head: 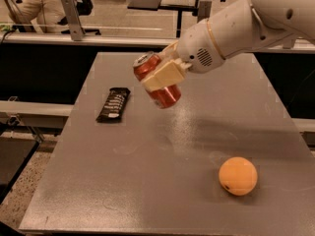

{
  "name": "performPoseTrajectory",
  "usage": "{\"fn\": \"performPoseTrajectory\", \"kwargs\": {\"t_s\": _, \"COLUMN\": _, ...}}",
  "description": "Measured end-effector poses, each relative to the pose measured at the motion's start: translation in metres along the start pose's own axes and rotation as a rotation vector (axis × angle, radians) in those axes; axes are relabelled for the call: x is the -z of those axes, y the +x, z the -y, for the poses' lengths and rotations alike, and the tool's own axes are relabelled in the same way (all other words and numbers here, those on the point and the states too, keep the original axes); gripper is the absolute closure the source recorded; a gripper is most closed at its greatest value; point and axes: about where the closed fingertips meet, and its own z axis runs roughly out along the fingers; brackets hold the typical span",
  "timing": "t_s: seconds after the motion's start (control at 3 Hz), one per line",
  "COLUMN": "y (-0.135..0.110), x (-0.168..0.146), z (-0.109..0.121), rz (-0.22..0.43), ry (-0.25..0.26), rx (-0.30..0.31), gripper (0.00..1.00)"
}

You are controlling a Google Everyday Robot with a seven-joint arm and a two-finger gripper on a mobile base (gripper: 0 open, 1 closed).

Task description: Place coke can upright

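The coke can (161, 93) is red with silver ends. It hangs tilted in the air above the middle of the grey table (147, 181), its top end pointing up and to the left. My gripper (162, 75) is shut on the coke can, with a cream finger (165, 76) across its side. The white arm (236, 23) reaches in from the upper right.
An orange (237, 176) lies on the table at the front right. A dark snack bar (113, 104) lies at the left. Metal rails and a walkway run behind the table. The table's left edge drops to the floor.
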Motion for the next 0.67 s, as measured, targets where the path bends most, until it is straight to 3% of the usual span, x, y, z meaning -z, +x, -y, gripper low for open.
{"fn": "performPoseTrajectory", "kwargs": {"t_s": 0.67, "y": 0.029, "x": 0.011, "z": 0.016, "rz": 0.242, "ry": 0.019, "rx": -0.021, "gripper": 1.00}}
